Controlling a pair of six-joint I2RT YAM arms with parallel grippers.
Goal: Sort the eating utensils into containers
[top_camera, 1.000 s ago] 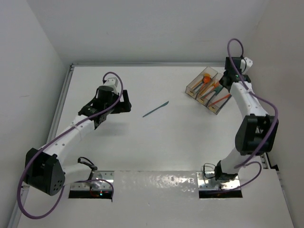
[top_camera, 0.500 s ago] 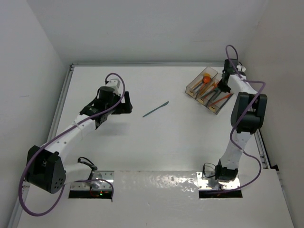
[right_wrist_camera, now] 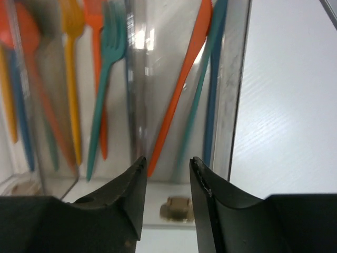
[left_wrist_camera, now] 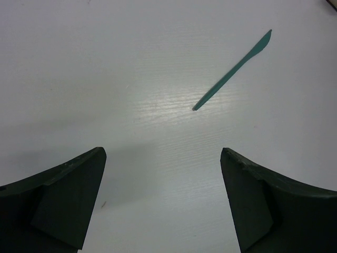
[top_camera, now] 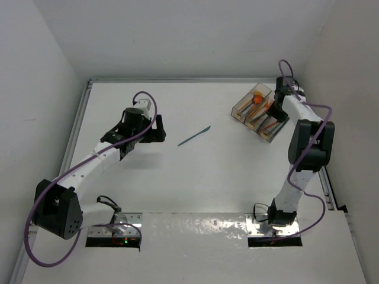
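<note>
- The teal knife (left_wrist_camera: 232,70) is the only utensil loose on the table (top_camera: 177,189). In the top view it lies near the left gripper (left_wrist_camera: 163,154), at about 3 o'clock from it and apart from it.
- Risk 1: the knife is thin and lies flat, so a closing pinch may slide over it or flick it away if the fingers come down off its line. In the left wrist view it sits at about 1 o'clock from the gap, so the approach likely needs a shift and a turn first.
- Risk 2: the containers (right_wrist_camera: 235,79) sit at about 2 o'clock from the knife, under the right arm. If both arms head there, they may crowd each other.
- Risk 3: the right gripper (right_wrist_camera: 166,164) hangs low over the end of the bin that holds an orange knife (right_wrist_camera: 181,89). A sideways move may catch the clear wall and drag the joined tray.
- Left gripper: fingers spread wide, holding nothing and touching nothing.
- Right gripper: fingers drawn close with a narrow gap between them, and nothing is pinched there. Whether the tips touch the tray's rim cannot be told.
</note>
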